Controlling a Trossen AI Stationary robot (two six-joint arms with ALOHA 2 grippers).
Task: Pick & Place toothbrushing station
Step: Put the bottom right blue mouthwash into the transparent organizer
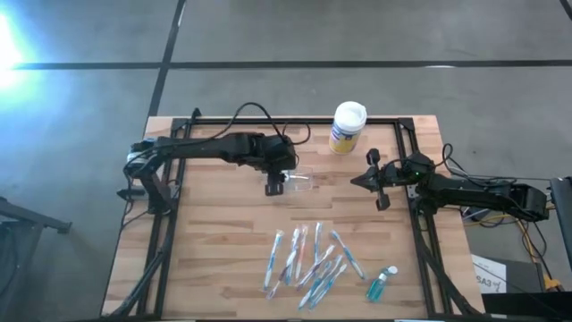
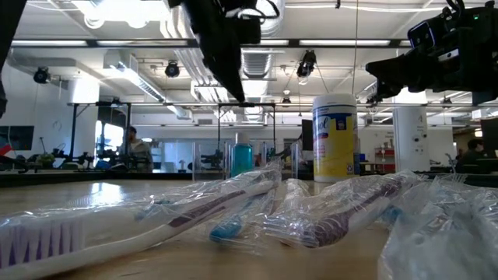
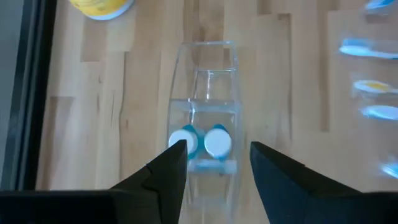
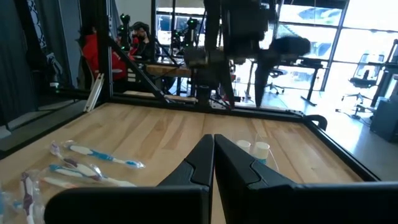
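Observation:
The toothbrushing station [image 1: 300,183] is a see-through plastic holder resting on the wooden table near its middle, its length running toward the table's right edge. Two round white-and-teal pieces [image 3: 205,142] show inside it. My left gripper [image 3: 217,152] hangs open above the holder's left end [image 1: 275,186], clear of it, fingers slanting down. My right gripper [image 4: 213,140] waits shut and level at the table's right side [image 1: 359,179], pointing toward the holder.
A yellow-and-blue canister with a white lid [image 1: 347,127] stands at the far edge. Several wrapped toothbrushes [image 1: 308,259] and a small bottle of blue liquid [image 1: 380,284] lie near the front. Black rails [image 1: 407,152] frame the table. People sit in the room behind [image 4: 134,37].

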